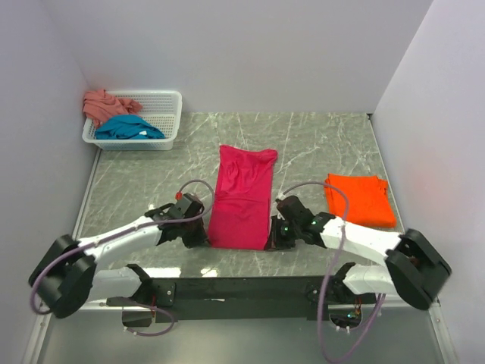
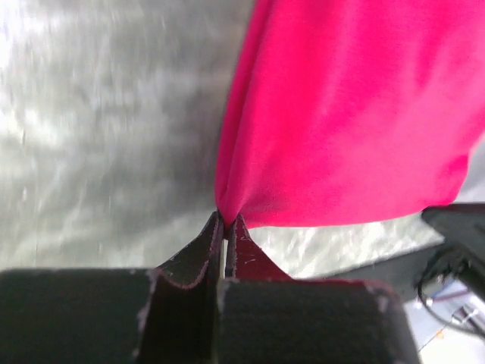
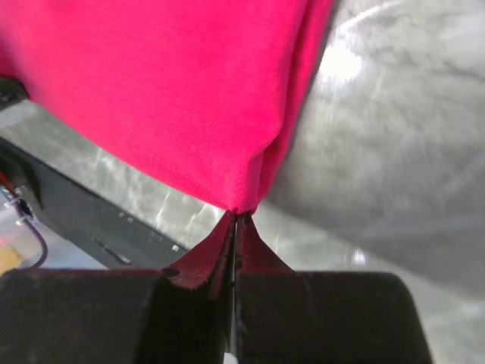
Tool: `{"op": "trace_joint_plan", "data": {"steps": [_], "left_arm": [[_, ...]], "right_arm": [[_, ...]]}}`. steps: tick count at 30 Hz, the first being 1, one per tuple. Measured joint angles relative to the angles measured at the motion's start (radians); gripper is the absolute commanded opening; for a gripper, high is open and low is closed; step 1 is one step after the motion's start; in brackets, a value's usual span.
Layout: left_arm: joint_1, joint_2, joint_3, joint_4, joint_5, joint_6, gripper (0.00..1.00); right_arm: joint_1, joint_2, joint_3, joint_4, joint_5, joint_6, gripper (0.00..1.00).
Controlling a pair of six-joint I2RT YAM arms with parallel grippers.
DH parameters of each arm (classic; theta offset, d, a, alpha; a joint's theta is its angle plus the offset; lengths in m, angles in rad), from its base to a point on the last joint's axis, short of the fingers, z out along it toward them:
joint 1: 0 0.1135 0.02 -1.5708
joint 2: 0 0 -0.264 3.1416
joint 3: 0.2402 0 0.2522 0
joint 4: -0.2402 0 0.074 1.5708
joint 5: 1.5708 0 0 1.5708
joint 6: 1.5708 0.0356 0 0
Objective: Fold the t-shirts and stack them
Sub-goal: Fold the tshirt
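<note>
From the overhead view I can't see either set of fingertips, because the wrist housings cover them where they meet the near end of the red shirt (image 1: pixel 242 199). The wrist cameras settle it. The left fingers (image 2: pixel 193 258) are clenched on the shirt's near left corner, and the right fingers (image 3: pixel 201 262) are clenched on its near right corner, with cloth bunched into each pinch. The shirt lies as a long narrow strip down the middle of the desk (image 1: pixel 318 144). Its sleeves are out of sight, and both wrist views cut off its far end. The desk behind the cloth is blurred in those close views. An orange shirt (image 1: pixel 360 199) lies folded flat at the right, well apart from the red one. In the far left corner a white mesh basket (image 1: pixel 168 114) holds a crumpled teal shirt (image 1: pixel 129 127), and a pink shirt (image 1: pixel 104 104) spills over its left rim. I can't make out how either one lies. The desk is grey-green stone with pale veins, closed in by plain pale walls (image 1: pixel 250 53), and a black rail (image 1: pixel 242 288) runs along its near edge.
</note>
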Motion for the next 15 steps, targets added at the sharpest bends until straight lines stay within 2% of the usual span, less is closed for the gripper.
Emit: {"op": "trace_joint_plan", "data": {"steps": [2,5,11,15], "left_arm": [[-0.011,-0.052,0.01,-0.05,-0.004,0.0,0.01],[-0.012,-0.067,0.101,-0.129,-0.027,0.006,0.01],[0.0,-0.028,0.375,-0.203,-0.145,0.044,0.01],[0.065,0.042,0.494,-0.192,-0.173,0.085,0.01]], "right_arm": [[0.004,-0.071,0.004,-0.056,0.023,0.009,0.0],[0.003,-0.128,0.069,-0.153,0.076,0.003,0.0],[-0.075,-0.136,0.275,-0.268,0.153,-0.067,0.0],[-0.154,-0.109,0.389,-0.282,0.168,-0.122,0.0]]}}
